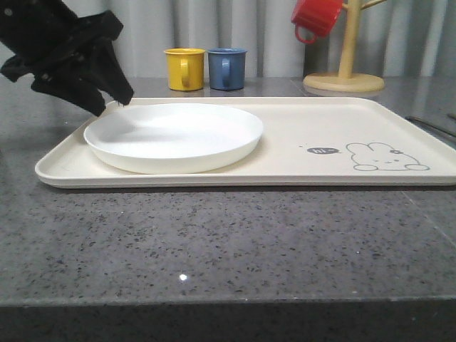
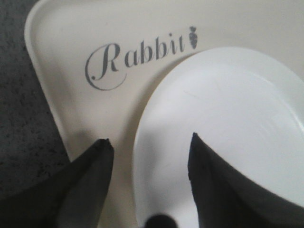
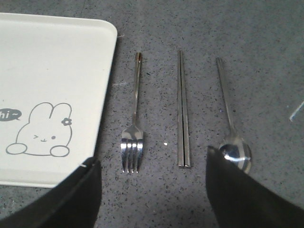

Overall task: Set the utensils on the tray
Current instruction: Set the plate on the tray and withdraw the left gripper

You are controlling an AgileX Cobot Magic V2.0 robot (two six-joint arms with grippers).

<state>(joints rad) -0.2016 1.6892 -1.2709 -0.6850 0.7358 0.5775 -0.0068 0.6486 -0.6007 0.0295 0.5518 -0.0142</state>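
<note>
Here, left gripper point(image 2: 148, 147) apart over plate point(image 2: 228, 123), right gripper point(image 3: 152, 164) apart, spoon point(image 3: 233, 147) bowl partly hidden.

A speckled grey stone counter point(image 1: 214, 242) filled the foreground. Pale grey pleated curtains point(image 1: 271, 28) hung behind, softly lit

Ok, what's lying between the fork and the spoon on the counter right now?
The pair of chopsticks lies between the fork and the spoon, all three side by side and apart on the grey counter, as seen in the right wrist view.

cream tray point(image 1: 299, 132) – grey rabbit, white plate point(image 1: 174, 135)
</note>
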